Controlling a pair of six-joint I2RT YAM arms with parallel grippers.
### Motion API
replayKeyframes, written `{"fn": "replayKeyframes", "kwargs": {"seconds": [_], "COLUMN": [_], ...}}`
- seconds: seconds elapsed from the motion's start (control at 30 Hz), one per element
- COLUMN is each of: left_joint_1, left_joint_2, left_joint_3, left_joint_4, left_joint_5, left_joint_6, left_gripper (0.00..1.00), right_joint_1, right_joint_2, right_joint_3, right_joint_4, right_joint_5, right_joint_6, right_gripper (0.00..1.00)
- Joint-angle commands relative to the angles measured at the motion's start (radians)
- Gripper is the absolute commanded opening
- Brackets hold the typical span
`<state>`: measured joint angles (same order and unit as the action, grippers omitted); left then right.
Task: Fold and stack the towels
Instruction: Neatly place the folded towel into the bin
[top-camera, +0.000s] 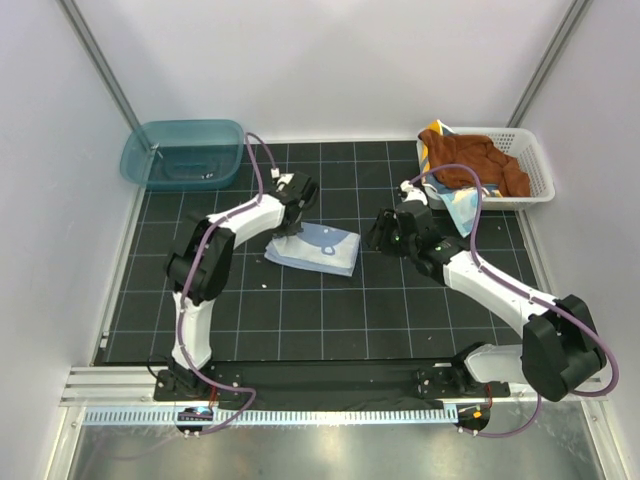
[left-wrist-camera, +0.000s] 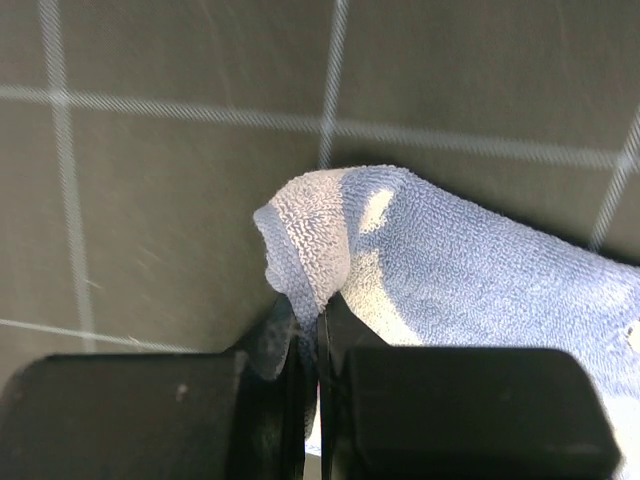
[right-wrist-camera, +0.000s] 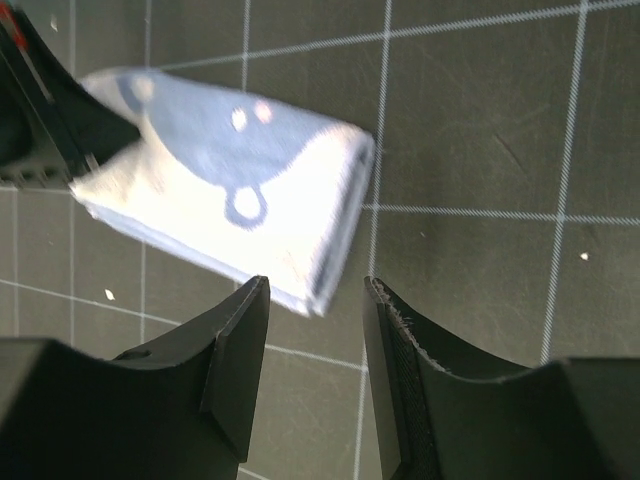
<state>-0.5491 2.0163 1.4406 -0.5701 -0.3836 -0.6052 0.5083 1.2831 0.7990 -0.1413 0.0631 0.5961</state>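
Working outward from the arm bases, the job sits mid-table (top-camera: 300, 320), where the pale blue towel (top-camera: 318, 248) lies folded into a small flat rectangle. The left end effector (left-wrist-camera: 320, 320) is pinched tight on the towel's left corner, with terry bunched between its closed jaws. The right end effector (right-wrist-camera: 315, 300) hangs just right of the towel's right edge, jaws moderately apart and holding nothing. The step looks like a final fold or a shift of this towel. To do it well, the left arm should raise the corner only slightly, so the layers beneath do not peel apart, and carry it straight across until the edges meet. The free right end effector could press the opposite edge to stop sliding. Farther off, the white basket (top-camera: 535, 160) at far right holds the rust-brown towel (top-camera: 475, 165) and others waiting, and a teal tub (top-camera: 130, 160) stands far left.
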Motion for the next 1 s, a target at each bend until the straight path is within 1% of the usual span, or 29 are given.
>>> {"fn": "replayKeyframes", "kwargs": {"seconds": [0.0,0.07,0.1,0.13,0.17,0.2,0.27,0.3,0.33,0.37,0.43,0.47,0.57,0.6,0.67,0.73,0.87,0.97], "left_joint_1": [0.006,0.005,0.005,0.006,0.005,0.006,0.006,0.009,0.015,0.021,0.038,0.044,0.067,0.074,0.078,0.081,0.092,0.101], "left_joint_2": [0.065,0.100,0.142,0.160,0.182,0.220,0.260,0.304,0.330,0.357,0.444,0.478,0.596,0.620,0.665,0.664,0.665,0.662], "left_joint_3": [0.127,0.184,0.211,0.269,0.296,0.326,0.414,0.444,0.481,0.579,0.686,0.787,0.960,1.060,1.118,1.120,1.120,1.152], "left_joint_4": [-0.089,-0.118,-0.126,-0.134,-0.135,-0.140,-0.140,-0.131,-0.134,-0.143,-0.168,-0.169,-0.171,-0.166,-0.110,-0.012,0.132,0.180], "left_joint_5": [-0.174,-0.216,-0.266,-0.284,-0.306,-0.355,-0.392,-0.411,-0.449,-0.458,-0.475,-0.495,-0.524,-0.528,-0.564,-0.574,-0.620,-0.640], "left_joint_6": [0.076,0.096,0.114,0.126,0.145,0.172,0.205,0.249,0.268,0.286,0.346,0.375,0.475,0.498,0.580,0.639,0.781,0.829], "left_gripper": [0.00,0.00,0.00,0.00,0.00,0.00,0.00,0.00,0.00,0.00,0.00,0.00,0.00,0.00,0.00,0.00,0.00,0.00], "right_joint_1": [-0.002,-0.002,-0.002,-0.002,-0.002,-0.002,-0.002,-0.002,-0.002,-0.002,-0.002,-0.002,-0.004,-0.002,-0.002,-0.002,-0.002,-0.002], "right_joint_2": [-0.034,-0.045,-0.050,-0.063,-0.070,-0.079,-0.099,-0.103,-0.108,-0.113,-0.116,-0.122,-0.128,-0.130,-0.130,-0.130,-0.111,-0.094], "right_joint_3": [0.025,0.020,0.017,0.016,0.013,0.006,0.000,-0.003,-0.003,-0.003,-0.001,-0.003,-0.009,-0.014,-0.018,-0.026,-0.046,-0.047], "right_joint_4": [-0.030,-0.035,-0.037,-0.041,-0.043,-0.047,-0.050,-0.052,-0.061,-0.066,-0.078,-0.083,-0.090,-0.092,-0.087,-0.069,-0.044,-0.037], "right_joint_5": [-0.006,-0.012,-0.013,-0.011,-0.012,-0.011,-0.008,-0.005,-0.005,-0.006,-0.011,-0.006,0.004,0.007,0.007,-0.009,-0.048,-0.049], "right_joint_6": [-0.032,-0.035,-0.036,-0.041,-0.044,-0.045,-0.051,-0.058,-0.062,-0.067,-0.081,-0.090,-0.116,-0.122,-0.134,-0.134,-0.125,-0.131], "right_gripper": [0.49,0.49,0.49,0.49,0.49,0.49,0.49,0.49,0.49,0.49,0.49,0.49,0.49,0.49,0.49,0.49,0.49,0.49]}}
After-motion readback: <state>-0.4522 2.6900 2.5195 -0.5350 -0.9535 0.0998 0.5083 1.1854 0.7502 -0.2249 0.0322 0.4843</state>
